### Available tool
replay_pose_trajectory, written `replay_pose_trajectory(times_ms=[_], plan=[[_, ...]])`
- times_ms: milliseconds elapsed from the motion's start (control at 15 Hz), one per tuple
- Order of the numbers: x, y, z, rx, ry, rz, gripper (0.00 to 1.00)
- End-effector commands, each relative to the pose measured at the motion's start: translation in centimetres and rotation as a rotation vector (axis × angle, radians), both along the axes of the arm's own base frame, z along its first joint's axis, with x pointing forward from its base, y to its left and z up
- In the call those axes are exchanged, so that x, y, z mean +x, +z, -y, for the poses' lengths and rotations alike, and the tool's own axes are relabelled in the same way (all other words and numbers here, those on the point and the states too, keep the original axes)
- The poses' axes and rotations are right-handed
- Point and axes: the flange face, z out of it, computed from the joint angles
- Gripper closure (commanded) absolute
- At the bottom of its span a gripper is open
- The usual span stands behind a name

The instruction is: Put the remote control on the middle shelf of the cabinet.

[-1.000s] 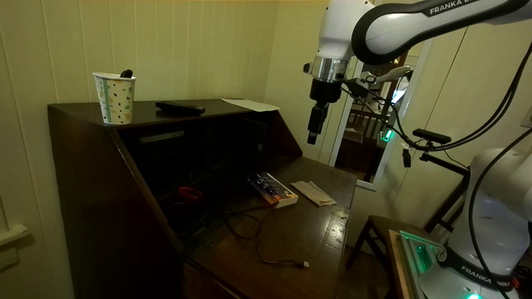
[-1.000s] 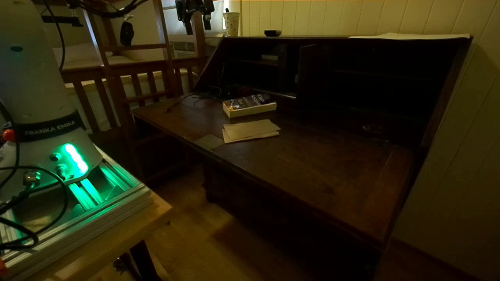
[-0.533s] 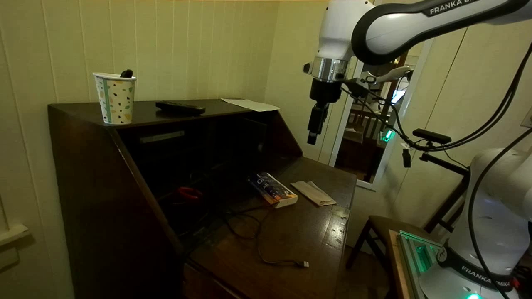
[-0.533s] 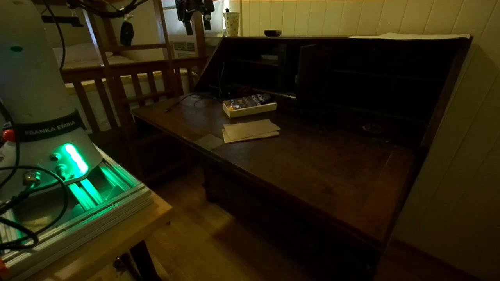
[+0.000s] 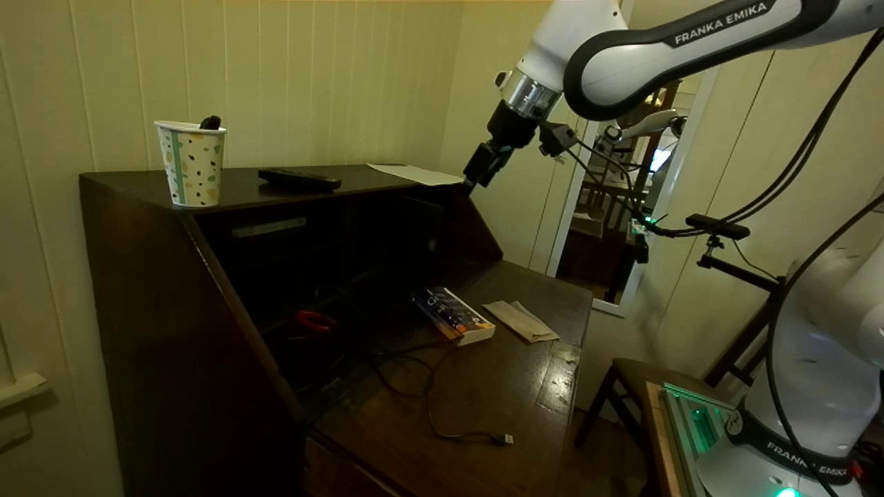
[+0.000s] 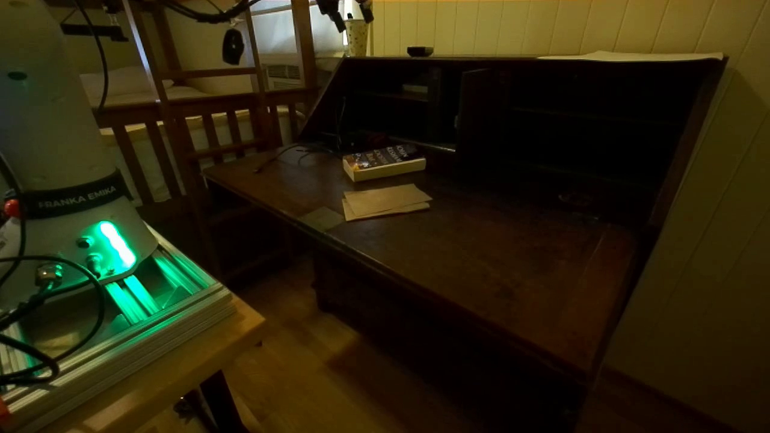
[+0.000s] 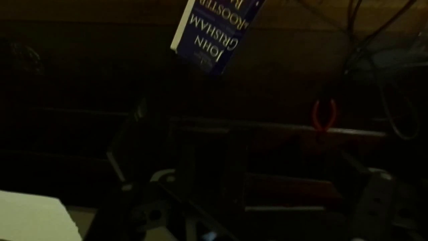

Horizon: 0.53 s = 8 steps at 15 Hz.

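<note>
Gripper [image 5: 475,182] up high, tilted, jaws wide apart. Remote [image 5: 299,181] flat on cabinet [image 5: 159,290] top nr front edge, betw. cup [image 5: 195,166] & white sheet [image 5: 418,174], gap each side. Shelves [image 6: 577,115] below in shadow, hard to see. Desk board [image 6: 493,258]: bk [image 6: 384,162], tan folded paper [image 6: 388,200] nearer front edge, cable [image 5: 497,437] w/ plug. Rm: pale panelled wall [image 5: 311,83], mirror [image 5: 594,235], chair [image 5: 639,371].

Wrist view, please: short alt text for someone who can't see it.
Dim look into the dark cabinet, with the open gripper across the bottom; the remote control can't be made out. A John Grisham paperback with inverted lettering is at top centre, cables at upper right, a red-handled tool right of centre, white paper at lower left.
</note>
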Motion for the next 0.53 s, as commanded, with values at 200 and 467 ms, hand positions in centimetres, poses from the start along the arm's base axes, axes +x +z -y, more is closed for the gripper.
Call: replay_pose_trajectory(times_ms=[200, 467], plan=[[7.4, 4.5, 4.0, 0.06, 0.019, 0.22, 0.0], [7.7, 5.3, 4.0, 0.108, 0.021, 0.224, 0.0]])
